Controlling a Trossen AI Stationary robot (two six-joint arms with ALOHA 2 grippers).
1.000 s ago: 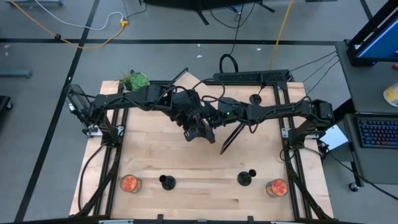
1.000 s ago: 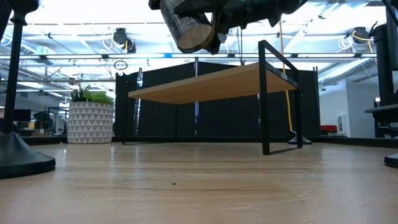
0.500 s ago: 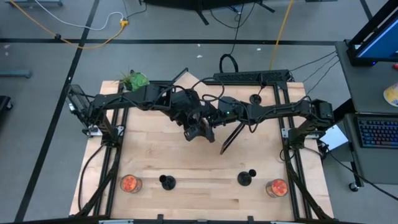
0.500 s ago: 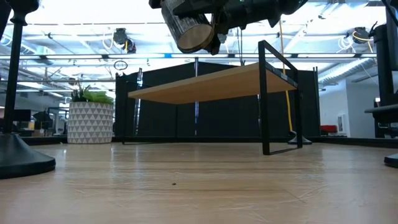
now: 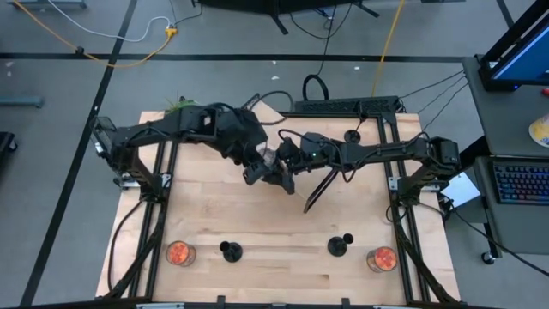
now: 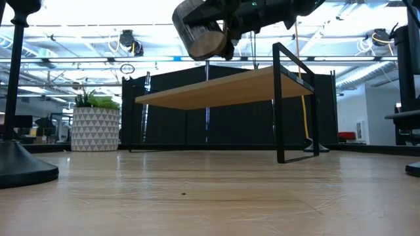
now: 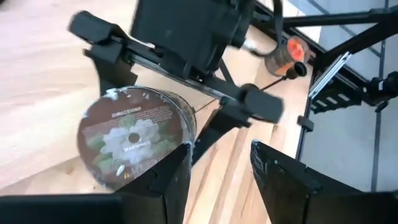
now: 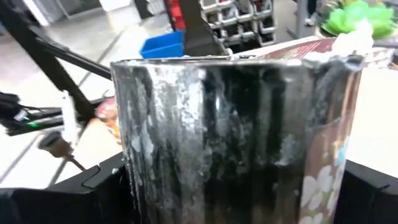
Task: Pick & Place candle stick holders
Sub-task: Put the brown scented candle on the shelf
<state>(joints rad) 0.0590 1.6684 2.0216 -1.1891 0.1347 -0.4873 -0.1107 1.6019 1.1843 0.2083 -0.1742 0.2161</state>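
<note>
A glass candle jar [image 5: 268, 159] with a flower label on its round end [image 7: 132, 142] hangs high over the table's middle, with my right gripper [image 5: 276, 163] shut on it. My left gripper [image 7: 221, 180] is open just left of the jar with nothing between its fingers. Two black candle stick holders [image 5: 230, 251] [image 5: 340, 246] stand on their round bases near the table's front edge. A third [image 5: 352, 136] stands at the far right. My right gripper pinches the jar's round side wall [image 8: 236, 137] between its two fingers [image 7: 115, 59], one on either side. The fingers come about level from the table's right. The jar is lifted clear and tilted, its labelled end toward the left gripper.
Two small jars with orange contents stand at the front corners [image 5: 178, 253] [image 5: 382, 258]. A raised shelf on a black frame [image 6: 223, 88] crosses the far side, and a potted plant [image 6: 95, 128] stands at the far left. Bare wood lies between the front holders and the arms.
My left gripper has come away from the jar, drawing back toward the table's left and far edge and rising a little. The jar stays in my right gripper, which has kept still.
</note>
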